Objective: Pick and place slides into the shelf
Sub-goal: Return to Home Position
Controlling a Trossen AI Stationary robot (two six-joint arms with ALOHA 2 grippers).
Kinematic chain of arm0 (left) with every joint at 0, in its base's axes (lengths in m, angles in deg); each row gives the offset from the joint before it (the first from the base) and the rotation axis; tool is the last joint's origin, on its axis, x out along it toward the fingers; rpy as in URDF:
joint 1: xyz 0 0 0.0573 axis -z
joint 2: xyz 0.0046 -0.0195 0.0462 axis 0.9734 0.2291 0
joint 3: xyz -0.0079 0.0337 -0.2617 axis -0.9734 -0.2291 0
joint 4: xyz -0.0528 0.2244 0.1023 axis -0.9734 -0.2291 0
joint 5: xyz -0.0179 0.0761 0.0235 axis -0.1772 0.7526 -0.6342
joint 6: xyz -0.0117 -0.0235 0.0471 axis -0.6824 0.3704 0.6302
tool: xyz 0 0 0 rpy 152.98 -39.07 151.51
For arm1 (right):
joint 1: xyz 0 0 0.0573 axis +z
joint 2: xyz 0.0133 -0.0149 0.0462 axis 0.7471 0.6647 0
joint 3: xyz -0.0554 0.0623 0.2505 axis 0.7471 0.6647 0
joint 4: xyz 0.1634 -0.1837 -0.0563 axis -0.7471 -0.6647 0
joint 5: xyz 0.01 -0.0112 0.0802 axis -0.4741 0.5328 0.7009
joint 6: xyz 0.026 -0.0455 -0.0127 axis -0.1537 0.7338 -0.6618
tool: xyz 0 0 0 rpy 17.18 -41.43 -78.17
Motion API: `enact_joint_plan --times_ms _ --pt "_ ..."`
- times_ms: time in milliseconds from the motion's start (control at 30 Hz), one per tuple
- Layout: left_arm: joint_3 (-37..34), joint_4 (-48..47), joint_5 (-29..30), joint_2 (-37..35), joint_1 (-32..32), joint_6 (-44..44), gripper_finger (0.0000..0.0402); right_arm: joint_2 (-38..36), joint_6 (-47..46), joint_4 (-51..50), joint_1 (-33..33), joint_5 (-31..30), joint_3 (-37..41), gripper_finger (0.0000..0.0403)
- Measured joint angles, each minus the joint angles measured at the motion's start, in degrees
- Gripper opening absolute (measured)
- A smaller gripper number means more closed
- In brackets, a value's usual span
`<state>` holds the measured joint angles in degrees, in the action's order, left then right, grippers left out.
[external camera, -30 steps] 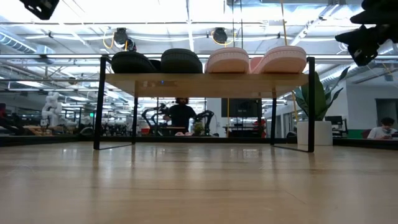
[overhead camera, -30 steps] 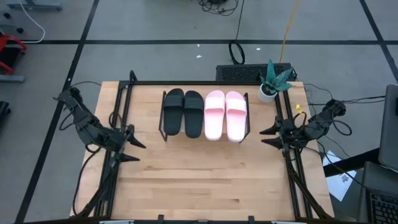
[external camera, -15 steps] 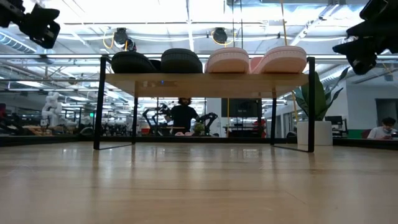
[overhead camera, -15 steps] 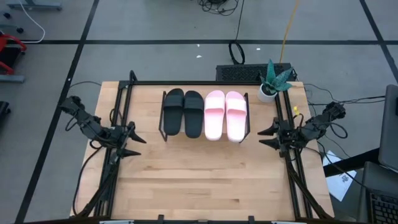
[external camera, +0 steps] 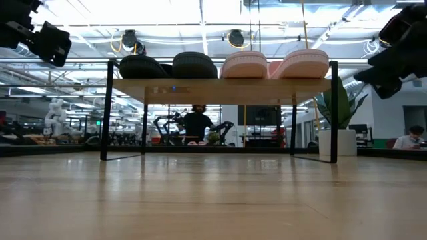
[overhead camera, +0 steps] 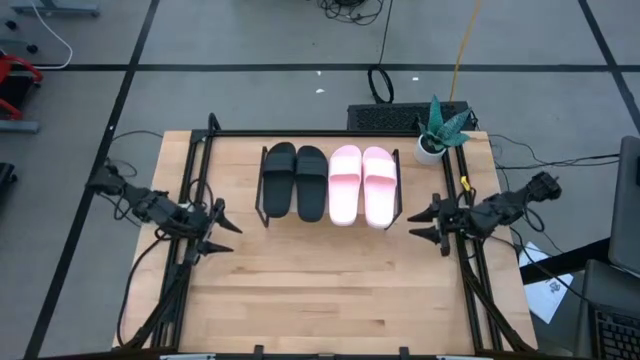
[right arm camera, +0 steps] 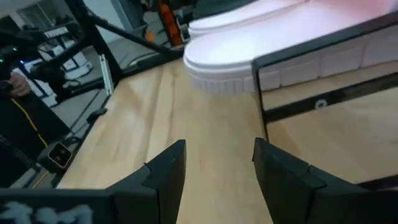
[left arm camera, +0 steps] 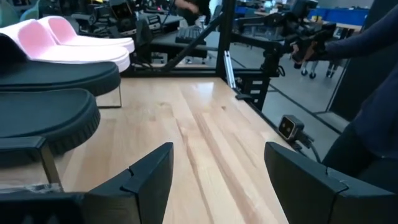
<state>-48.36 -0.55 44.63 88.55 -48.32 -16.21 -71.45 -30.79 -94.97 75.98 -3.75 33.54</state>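
The shelf [overhead camera: 330,212] stands at the table's far middle, a wooden plank [external camera: 220,90] on thin black legs. On top of it, side by side on their soles, lie the slides: a black pair [overhead camera: 295,182] on the left and a pink pair [overhead camera: 362,185] on the right. My left gripper [overhead camera: 222,220] hovers open by the table's left edge, fingers pointing toward the shelf. My right gripper [overhead camera: 422,222] hovers open by the right edge, mirrored. Nothing is between either pair of fingers, as the left wrist view [left arm camera: 217,180] and the right wrist view [right arm camera: 217,165] show.
A potted plant [overhead camera: 437,135] stands at the far right corner beside a black device [overhead camera: 400,118]. Black frame rails [overhead camera: 195,180] run along both table sides. The wooden top in front of the shelf [overhead camera: 330,290] is bare. A person [external camera: 195,123] shows in the room behind.
Both grippers have sunk toward the table while staying at its left and right edges. My left gripper has come down into the low view's top left corner and rolled a little. Both stay open. The slides and shelf have not moved.
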Motion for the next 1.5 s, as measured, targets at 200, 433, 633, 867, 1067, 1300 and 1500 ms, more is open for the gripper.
enact_joint_plan --times_ms 200,433,633,867,1067,1300,1500 --pt "-0.47 -1.08 -5.91 -2.05 -5.08 1.44 0.0253 0.02 3.32 -1.05 -9.44 11.07 -0.04 0.0178" --pt "-0.51 -3.64 -7.51 -3.13 -7.91 0.02 0.0253 0.02 7.74 -0.85 -17.55 18.35 -0.09 0.0178" --pt "-0.51 -3.9 -4.67 -3.13 -7.9 0.19 0.0253 0.02 9.75 1.14 -18.31 18.47 0.86 0.0178" --pt "-0.51 -4.36 -2.31 -3.13 -7.85 -7.24 0.0253 0.03 9.9 3.07 -18.3 18.37 2.69 0.0178" --pt "-0.51 -4.29 -2.14 -3.13 -7.85 -11.88 0.0253 0.04 9.91 5.27 -18.3 18.3 2.84 0.0178" --pt "-0.51 -4.26 -2.11 -3.13 -7.85 -11.84 0.0253 0.04 9.91 8.87 -18.3 18.25 3.1 0.0178" --pt "-0.51 -4.26 -2.09 -3.13 -7.85 -11.82 0.0253 0.04 9.91 9.17 -18.3 18.25 3.13 0.0178"
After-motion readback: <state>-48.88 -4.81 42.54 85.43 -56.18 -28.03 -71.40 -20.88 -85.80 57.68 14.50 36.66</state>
